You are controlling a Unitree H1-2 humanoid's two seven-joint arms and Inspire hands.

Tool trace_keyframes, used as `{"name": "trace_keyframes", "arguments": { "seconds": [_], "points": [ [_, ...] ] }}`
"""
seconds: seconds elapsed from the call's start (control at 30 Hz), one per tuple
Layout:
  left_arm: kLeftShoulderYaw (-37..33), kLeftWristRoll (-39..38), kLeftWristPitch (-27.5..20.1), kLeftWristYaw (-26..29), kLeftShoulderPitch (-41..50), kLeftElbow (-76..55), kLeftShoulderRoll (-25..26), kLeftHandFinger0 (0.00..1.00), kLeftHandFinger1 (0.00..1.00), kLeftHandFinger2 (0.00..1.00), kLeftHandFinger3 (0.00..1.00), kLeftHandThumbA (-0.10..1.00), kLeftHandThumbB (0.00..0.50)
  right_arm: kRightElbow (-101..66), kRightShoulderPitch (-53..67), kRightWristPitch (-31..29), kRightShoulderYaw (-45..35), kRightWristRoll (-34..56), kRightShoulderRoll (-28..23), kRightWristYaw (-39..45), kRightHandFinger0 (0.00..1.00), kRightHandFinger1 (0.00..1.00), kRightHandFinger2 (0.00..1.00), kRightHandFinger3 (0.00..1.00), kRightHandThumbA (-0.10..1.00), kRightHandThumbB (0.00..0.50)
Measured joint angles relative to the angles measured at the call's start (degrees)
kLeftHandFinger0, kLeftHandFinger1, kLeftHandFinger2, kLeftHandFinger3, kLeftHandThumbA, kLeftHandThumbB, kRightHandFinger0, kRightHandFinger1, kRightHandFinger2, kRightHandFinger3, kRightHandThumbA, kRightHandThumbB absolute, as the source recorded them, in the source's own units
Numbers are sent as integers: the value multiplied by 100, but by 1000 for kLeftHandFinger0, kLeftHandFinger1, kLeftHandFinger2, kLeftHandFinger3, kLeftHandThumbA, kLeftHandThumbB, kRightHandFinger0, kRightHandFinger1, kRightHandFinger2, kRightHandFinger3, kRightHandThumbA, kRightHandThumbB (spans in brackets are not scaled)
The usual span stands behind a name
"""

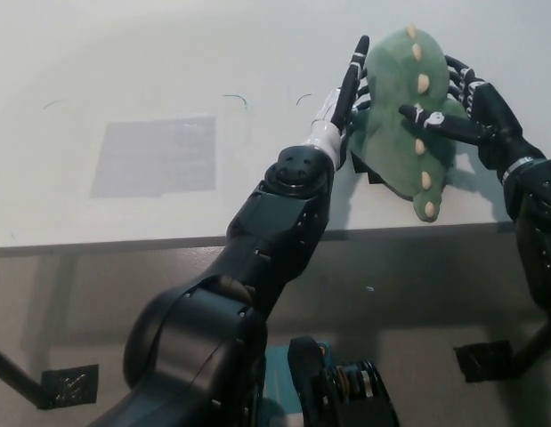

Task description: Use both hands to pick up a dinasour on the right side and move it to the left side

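A green plush dinosaur (392, 133) with cream spikes down its back is at the right side of the white table (257, 53), near the front edge. My left hand (348, 84) presses flat against its left flank, fingers stretched along it. My black right hand (466, 111) clasps the opposite flank, with one finger lying across the spikes. The toy is squeezed between the two hands. Its tail end (427, 210) points toward the table's front edge. I cannot tell if it is off the table.
A grey square patch (155, 156) marks the left side of the table. A dark marker (371, 172) peeks out from under the dinosaur. The table's front edge (124, 238) runs across the picture; floor lies below it. Faint pen marks (237, 98) show mid-table.
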Motion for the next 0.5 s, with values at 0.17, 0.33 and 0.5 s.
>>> {"name": "trace_keyframes", "arguments": {
  "seconds": [0.17, 0.33, 0.5],
  "points": [
    [-80, 18, -46, 0, 214, -13, 7, 1000, 1000, 1000, 1000, 1000, 288, 32, 80, -39, 84, -48, 152, -143, 1000, 1000, 1000, 1000, 1000, 142],
    [-216, 32, -69, -1, 385, -136, 83, 1000, 1000, 1000, 1000, 1000, 276, 147, 135, -169, 123, -141, 324, -297, 1000, 1000, 1000, 1000, 1000, 177],
    [-233, 29, -79, -8, 591, -392, 194, 1000, 1000, 1000, 1000, 1000, 300, 383, 112, -425, 227, -223, 490, -408, 1000, 1000, 1000, 1000, 1000, 112]
  ]
}}
